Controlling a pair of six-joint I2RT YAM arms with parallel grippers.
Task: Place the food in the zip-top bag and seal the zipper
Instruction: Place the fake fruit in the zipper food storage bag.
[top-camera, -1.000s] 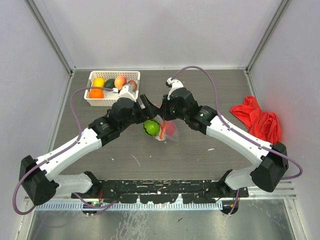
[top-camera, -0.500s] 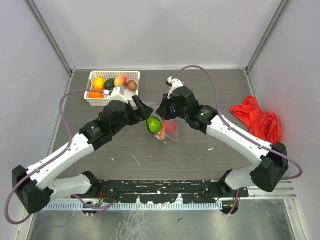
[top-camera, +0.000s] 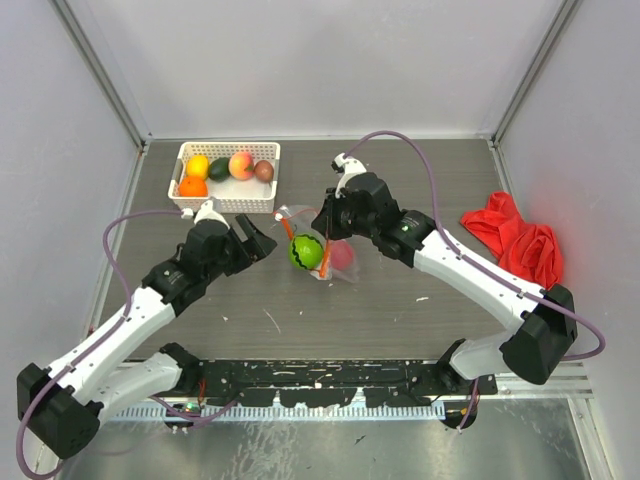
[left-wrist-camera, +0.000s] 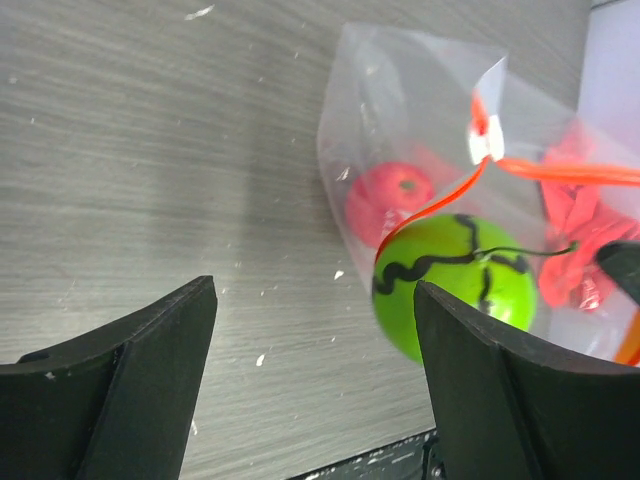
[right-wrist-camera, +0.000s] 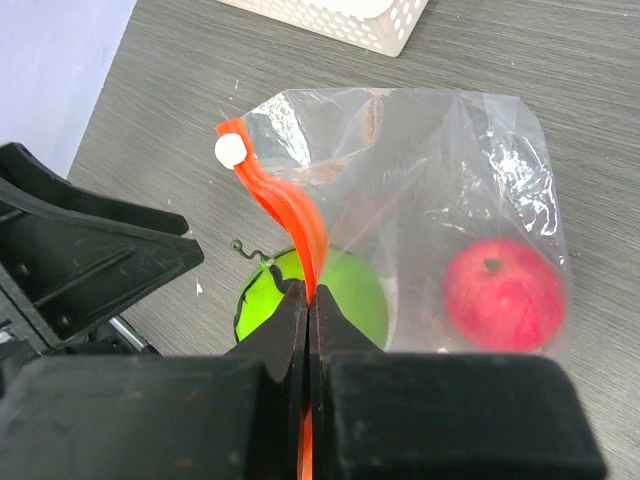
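The clear zip-top bag (top-camera: 335, 262) lies at mid-table. A red fruit (top-camera: 343, 256) is inside it. A light green fruit (top-camera: 305, 252) with black lines sits at its mouth, partly under the plastic. My right gripper (top-camera: 322, 228) is shut on the orange-red zipper strip (right-wrist-camera: 300, 215) and holds that edge up. The white slider (right-wrist-camera: 230, 150) is at the strip's far end. My left gripper (top-camera: 258, 238) is open and empty, left of the bag. In the left wrist view, the green fruit (left-wrist-camera: 450, 280) is beyond my open fingers (left-wrist-camera: 500, 390).
A white lattice basket (top-camera: 228, 203) at the back left holds yellow (top-camera: 198, 165), orange (top-camera: 192, 186), dark green (top-camera: 219, 168), peach-pink (top-camera: 240, 164) and brown (top-camera: 264, 171) fruits. A red cloth (top-camera: 515, 240) lies at the right.
My left gripper has pulled back to the left, away from the green fruit, which stays at the bag's mouth. The right gripper has kept its hold on the zipper strip.
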